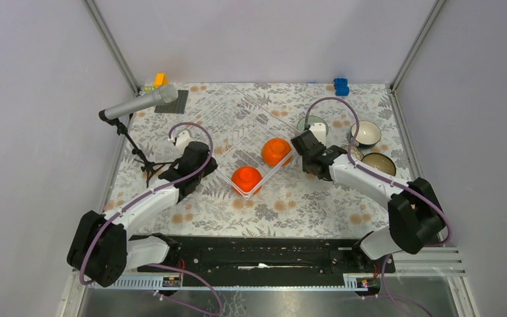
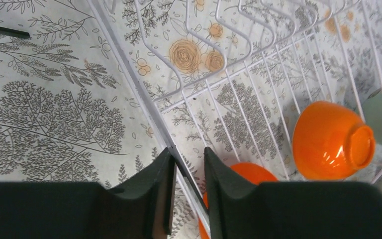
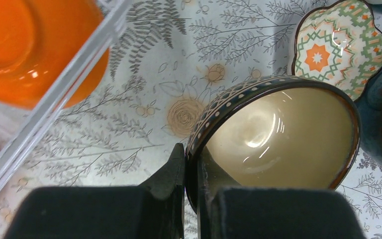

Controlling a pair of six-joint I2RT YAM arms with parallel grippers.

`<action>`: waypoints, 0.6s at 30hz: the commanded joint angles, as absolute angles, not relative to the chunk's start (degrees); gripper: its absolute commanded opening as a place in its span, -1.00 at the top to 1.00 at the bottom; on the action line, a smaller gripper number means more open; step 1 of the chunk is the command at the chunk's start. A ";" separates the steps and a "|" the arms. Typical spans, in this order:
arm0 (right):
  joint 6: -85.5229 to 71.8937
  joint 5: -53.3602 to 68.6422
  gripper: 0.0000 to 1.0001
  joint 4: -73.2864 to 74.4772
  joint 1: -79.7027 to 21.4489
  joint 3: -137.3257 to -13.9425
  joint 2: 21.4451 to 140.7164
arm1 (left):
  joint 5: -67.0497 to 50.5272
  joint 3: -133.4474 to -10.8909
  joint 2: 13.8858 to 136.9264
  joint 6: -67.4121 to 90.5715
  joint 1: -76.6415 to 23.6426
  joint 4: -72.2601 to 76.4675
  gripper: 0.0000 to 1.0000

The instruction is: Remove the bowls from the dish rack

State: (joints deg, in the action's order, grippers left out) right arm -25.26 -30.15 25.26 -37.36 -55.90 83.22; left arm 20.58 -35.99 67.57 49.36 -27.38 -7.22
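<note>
**Dish rack** [image 1: 237, 125]: white wire, bench [image 1: 290, 211] centre, set diamond-wise. Holds 2 orange bowls: one [image 1: 276, 151] at rack's 3 o'clock, upside down; one [image 1: 246, 178] at the 6 o'clock corner, also upside down.

**L hand** [image 2: 187, 158]: at rack's 9 o'clock edge. Jaws part-spread astride the rim wire, daylight either side. Grasping nothing by the look.

**R hand** [image 3: 191, 164]: clenched on rim of brown bowl [image 3: 278, 134], outside the rack at its 3 o'clock. Bowl tilted; can't tell if its base touches the bench.

**Already out, 3 o'clock cluster:** patterned dish [image 3: 340, 45] and dark bowl [image 3: 375, 107], both just beside the brown bowl.

**Risks (judged):**
- Rim-only pinch, so the brown bowl could pivot or slip.
- Set-down into the tight cluster could knock the patterned dish or dark bowl.
- If the L hand clamps the wire & drags, the rack shifts and the upside-down orange bowls may slide.

**Room:**
- Bare bench shows at rack's 6 o'clock, btwn rack & arm bases.
- 3 o'clock side is crowded.
- Mic stand [image 1: 135, 105] stands near the L arm at its 10 o'clock, so little swing room there.
</note>
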 commanded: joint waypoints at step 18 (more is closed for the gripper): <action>-21.87 -22.36 0.44 21.88 -26.53 -59.43 94.24 | 22.15 -44.69 75.08 50.53 -22.37 -3.03 1.00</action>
State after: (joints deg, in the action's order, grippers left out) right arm -23.03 -22.74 22.85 -28.10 -57.19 93.86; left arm 21.06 -41.19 74.00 50.54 -23.11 -6.74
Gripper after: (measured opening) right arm 0.224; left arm 0.041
